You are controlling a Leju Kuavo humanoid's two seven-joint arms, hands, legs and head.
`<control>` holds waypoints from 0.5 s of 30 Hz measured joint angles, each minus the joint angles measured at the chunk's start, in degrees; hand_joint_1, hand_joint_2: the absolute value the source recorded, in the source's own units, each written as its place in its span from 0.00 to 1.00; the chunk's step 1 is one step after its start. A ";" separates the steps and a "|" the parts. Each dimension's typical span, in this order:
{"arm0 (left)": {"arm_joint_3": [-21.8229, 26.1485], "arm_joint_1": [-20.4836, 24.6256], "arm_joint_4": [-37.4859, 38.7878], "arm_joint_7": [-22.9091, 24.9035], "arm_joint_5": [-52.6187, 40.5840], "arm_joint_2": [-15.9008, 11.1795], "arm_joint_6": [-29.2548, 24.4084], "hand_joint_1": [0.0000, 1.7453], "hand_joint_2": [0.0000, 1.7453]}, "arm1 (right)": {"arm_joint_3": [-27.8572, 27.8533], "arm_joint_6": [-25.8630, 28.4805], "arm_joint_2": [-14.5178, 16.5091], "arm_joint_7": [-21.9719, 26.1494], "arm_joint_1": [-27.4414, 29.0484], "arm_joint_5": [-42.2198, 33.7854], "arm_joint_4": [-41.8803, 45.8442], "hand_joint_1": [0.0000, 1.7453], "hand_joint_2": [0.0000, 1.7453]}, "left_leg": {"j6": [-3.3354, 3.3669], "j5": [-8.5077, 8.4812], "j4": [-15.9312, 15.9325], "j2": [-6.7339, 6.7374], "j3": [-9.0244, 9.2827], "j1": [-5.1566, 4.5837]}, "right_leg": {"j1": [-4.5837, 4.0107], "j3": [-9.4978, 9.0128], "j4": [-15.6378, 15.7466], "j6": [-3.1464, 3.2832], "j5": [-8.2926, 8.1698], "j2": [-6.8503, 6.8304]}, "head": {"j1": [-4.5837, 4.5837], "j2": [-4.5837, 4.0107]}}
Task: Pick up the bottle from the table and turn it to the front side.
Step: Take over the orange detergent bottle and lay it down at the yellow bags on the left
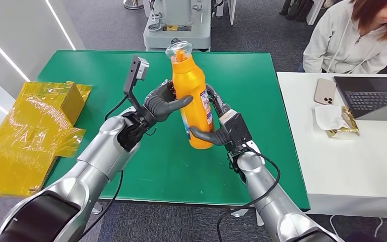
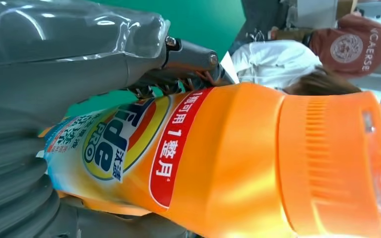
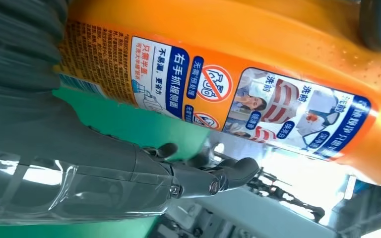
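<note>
Clearly the orange bottle [image 1: 191,96] is off the green tabletop [image 1: 262,166] and held upright above its middle, cap end up under a clear wrapper, with both hands on it. The left hand [image 1: 165,103] wraps the upper body from the left, its thumb laid across the near face and its darker fingers going round behind. The right hand [image 1: 215,132] takes the lower part from the right, thumb hooked across the near face close to the base. Gripping high on one side and low on the other looks meant to steady the tall bottle while it is rotated, so one hand can carry it as the other shifts.

From the left wrist, the bottle's main brand label [image 2: 114,144] with its red band faces that camera, so the front seems to point left of the robot. From the right wrist, the back label [image 3: 218,91] of small print and pictures shows. In the head view a narrow strip of label sits at the bottle's right edge. I judge the turn to the front unfinished.

Crumpled yellow wrapping [image 1: 35,131] lies at the tabletop's left edge, well apart. To the right, a person in a pale hoodie [image 1: 352,38] sits at a white desk [image 1: 352,166] with a laptop [image 1: 373,98] and phone [image 1: 325,91].
</note>
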State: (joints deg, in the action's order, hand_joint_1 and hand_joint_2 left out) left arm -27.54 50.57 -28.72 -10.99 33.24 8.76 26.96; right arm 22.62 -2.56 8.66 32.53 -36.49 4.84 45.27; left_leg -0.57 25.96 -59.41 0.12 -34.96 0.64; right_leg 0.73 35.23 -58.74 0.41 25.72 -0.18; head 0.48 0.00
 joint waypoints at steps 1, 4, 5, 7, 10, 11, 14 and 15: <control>-0.10 -0.12 0.00 -0.86 -0.65 0.03 -0.73 1.00 1.00 | -0.02 -0.04 0.00 0.03 -0.01 -0.02 -0.01 0.00 1.00 | 0.00 0.00 0.00 0.01 0.00 0.00 | 0.00 0.00 0.00 0.00 0.00 0.01 | -0.01 0.00; -0.43 -0.31 0.00 -2.38 -1.66 0.09 -1.88 1.00 1.00 | -0.10 -0.10 0.00 0.04 0.06 -0.01 0.12 0.00 1.00 | 0.00 0.00 0.00 -0.01 0.00 0.00 | 0.00 0.00 0.00 0.00 0.00 0.00 | -0.01 0.00; -0.50 -0.36 0.00 -2.58 -1.83 0.12 -2.17 1.00 1.00 | -0.14 -0.10 0.00 0.03 0.17 -0.01 0.31 0.00 1.00 | 0.00 0.00 0.00 -0.01 0.00 0.00 | 0.00 0.00 0.00 0.00 0.00 0.00 | 0.00 0.00; -0.54 -0.45 0.00 -3.03 -2.40 0.15 -2.99 1.00 1.00 | -0.21 -0.13 0.00 -0.01 0.73 0.00 1.29 0.00 1.00 | 0.00 0.00 0.00 0.00 0.01 0.00 | 0.00 0.00 0.00 0.00 0.00 0.00 | 0.00 0.00; -0.55 -0.55 0.00 -3.79 -3.38 0.13 -4.12 1.00 1.00 | -0.26 -0.23 -0.02 -0.09 2.14 0.03 3.52 0.00 1.00 | 0.00 0.00 0.00 0.00 0.01 0.01 | 0.00 0.01 0.00 0.00 0.00 0.01 | 0.00 0.00; -0.55 -0.58 0.00 -4.11 -3.85 0.12 -4.61 1.00 1.00 | -0.26 -0.29 -0.04 -0.11 2.63 0.03 4.26 0.00 1.00 | 0.00 0.00 0.00 0.00 0.01 0.01 | 0.00 0.01 0.00 0.00 0.00 0.01 | 0.00 0.00; -0.57 -0.70 0.00 -5.95 -6.90 -0.02 -7.24 1.00 1.00 | -0.26 -0.74 -0.15 -0.20 4.28 0.04 6.88 0.00 1.00 | 0.00 0.00 0.01 0.01 0.00 0.01 | 0.00 0.01 0.00 0.00 0.01 0.01 | 0.00 0.00; -0.60 -0.73 0.00 -6.79 -8.53 -0.11 -8.53 1.00 1.00 | -0.23 -0.90 -0.21 -0.26 4.87 0.04 7.84 0.00 1.00 | 0.00 0.00 0.01 0.01 0.00 0.01 | 0.00 0.01 0.00 0.00 0.01 0.01 | 0.00 0.00</control>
State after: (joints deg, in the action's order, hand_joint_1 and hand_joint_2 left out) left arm -28.14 49.84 -28.72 -17.78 24.72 8.65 18.43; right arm 22.39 -3.46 8.44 32.28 -31.62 4.89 53.11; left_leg -0.58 25.96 -59.39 0.13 -34.95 0.64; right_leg 0.73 35.24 -58.74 0.41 25.73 -0.17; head 0.48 0.00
